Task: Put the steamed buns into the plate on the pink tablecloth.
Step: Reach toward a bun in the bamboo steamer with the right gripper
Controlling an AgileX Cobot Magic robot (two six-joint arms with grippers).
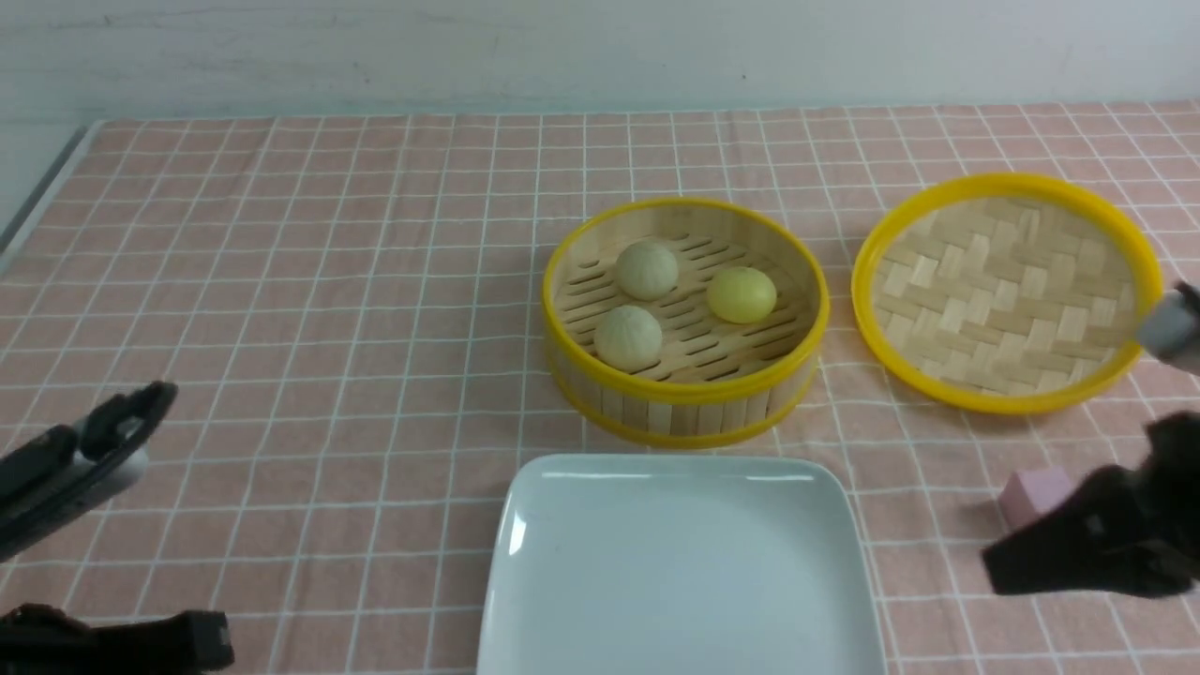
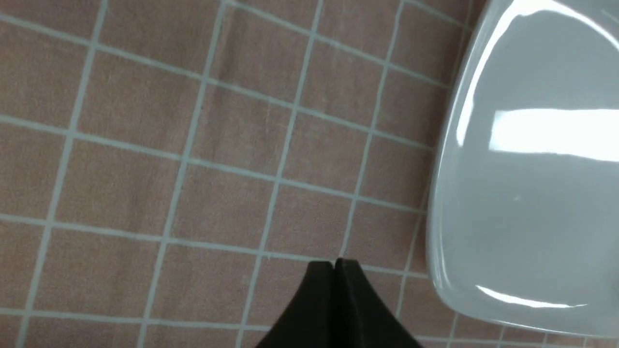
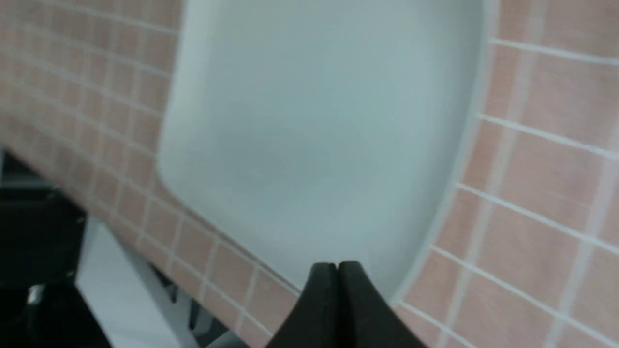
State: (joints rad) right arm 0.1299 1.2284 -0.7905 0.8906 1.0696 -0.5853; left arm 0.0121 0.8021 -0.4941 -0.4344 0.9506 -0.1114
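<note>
three buns (image 1: 646,270) in steamer (image 1: 689,401), plate (image 1: 680,572) in front on pink cloth (image 1: 328,281), left pincer (image 2: 334,265) and right pincer (image 3: 337,266) both clenched

The black left arm (image 1: 66,464), with its grey joint, enters low at the left edge and angles forward. The black two-fingered left gripper (image 2: 334,264) has its jaws pressed together, tips meeting, nothing between them. The black right arm (image 1: 1167,328), also grey at the joint, sits at the right edge. The black tapered right gripper (image 3: 337,265) points leftward, jaws closed tip to tip, empty.
</note>
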